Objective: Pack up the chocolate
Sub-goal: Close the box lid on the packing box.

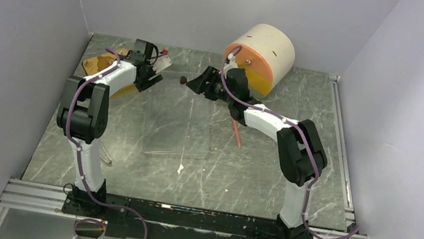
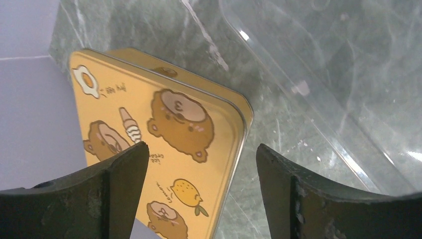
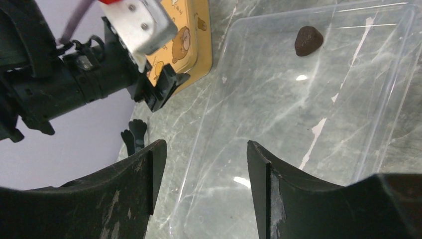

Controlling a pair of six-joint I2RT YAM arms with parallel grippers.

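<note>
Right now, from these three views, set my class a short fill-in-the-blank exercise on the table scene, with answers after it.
1. The clear tray holds just ____ dark piece of chocolate.
2. The yellow tin below the left gripper is printed with cartoon ____.
3. The left gripper and the right gripper both stand ____, holding nothing.
4. The orange-red stick lies beside the tray, partly under the ____ arm.

Answers: one; bears; open; right.
</note>
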